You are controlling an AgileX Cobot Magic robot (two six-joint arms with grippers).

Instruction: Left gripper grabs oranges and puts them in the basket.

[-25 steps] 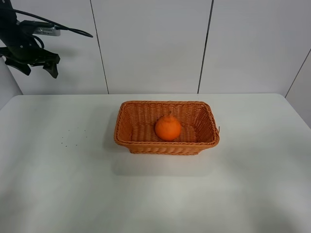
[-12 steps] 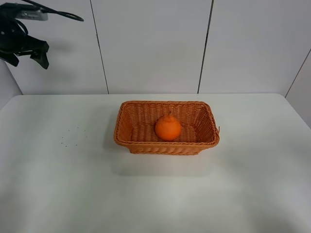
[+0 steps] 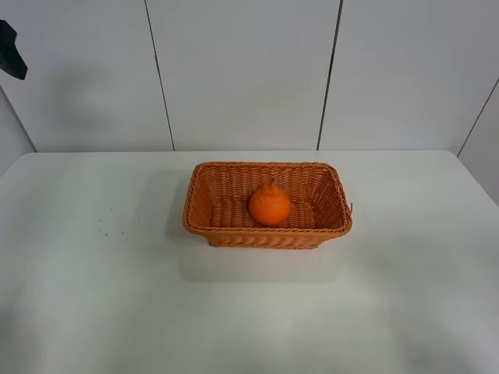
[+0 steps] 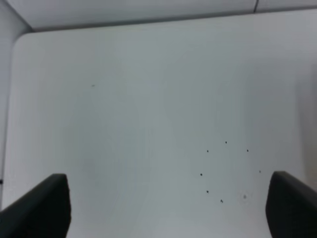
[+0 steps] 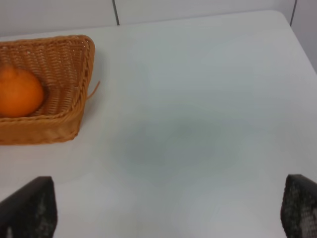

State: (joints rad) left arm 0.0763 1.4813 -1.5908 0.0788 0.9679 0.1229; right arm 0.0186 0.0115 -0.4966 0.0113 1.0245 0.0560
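Observation:
The orange (image 3: 270,206) lies inside the woven wicker basket (image 3: 204,224) at the middle of the white table; both also show in the right wrist view, the orange (image 5: 19,92) in the basket (image 5: 74,64). My left gripper (image 4: 168,208) is open and empty, high above the table's left side; only a black tip (image 3: 11,51) of it shows at the top left edge of the high view. My right gripper (image 5: 171,213) is open and empty, off to the right of the basket; it does not show in the high view.
Several small dark specks (image 4: 223,171) mark the white table (image 3: 117,296) left of the basket. A paneled white wall (image 3: 242,70) stands behind the table's far edge.
My left gripper has risen and pulled back to the upper left, almost out of the high view. The orange and basket have not moved.

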